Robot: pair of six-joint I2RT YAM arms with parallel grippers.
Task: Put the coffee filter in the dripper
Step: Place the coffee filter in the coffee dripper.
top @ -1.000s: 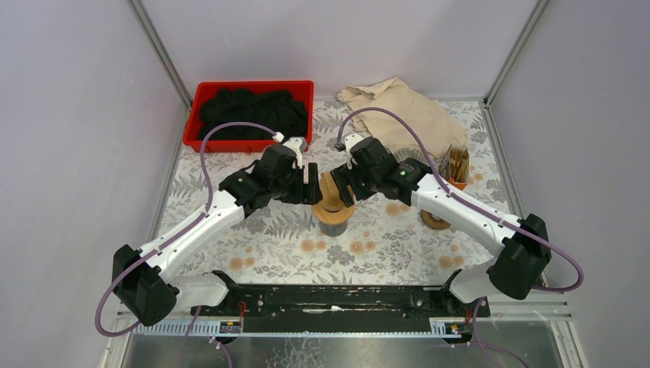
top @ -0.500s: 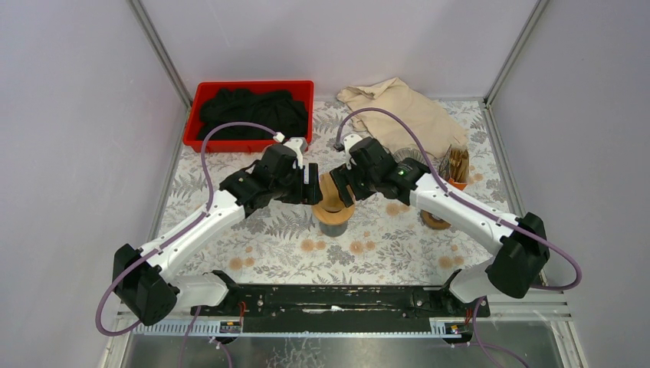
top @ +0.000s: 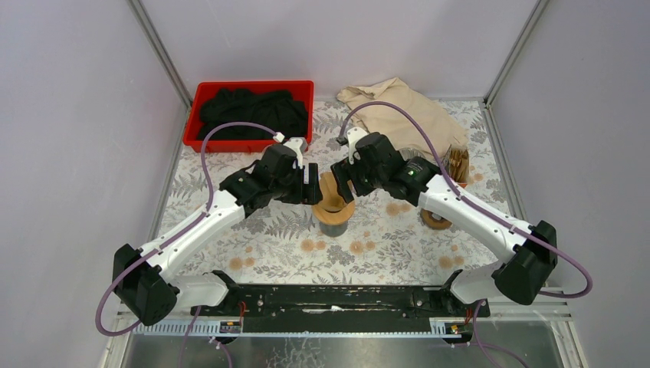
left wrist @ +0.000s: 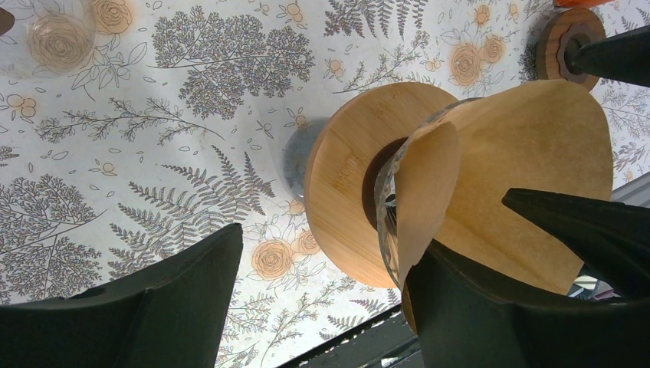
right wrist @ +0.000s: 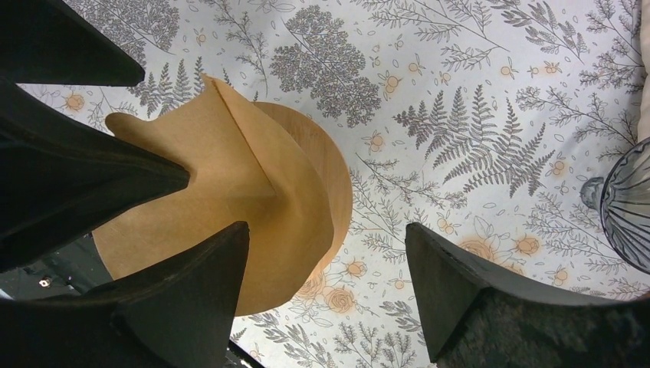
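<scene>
On the floral table [top: 260, 230], coffee filter [left wrist: 521, 153] sits in dripper [left wrist: 337, 184], black cloth [top: 245, 107] in bin [top: 253, 84].

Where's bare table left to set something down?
Free: the near strip between the dripper and base rail, and the left edge below the red bin. Crowded: centre, left tool and right tool at the coffee filter; back right has cloth, filter holder.

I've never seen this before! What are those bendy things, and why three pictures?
They are two robot arms, each ending in a two-finger gripper. One picture looks down from above; the others come from wrist cameras, so the dark wedges are fingers. The left gripper and right gripper are open on either side of a brown coffee filter standing in the dripper. Nothing is held. The flowery table also has a red tray of black cloth and a beige cloth.
</scene>
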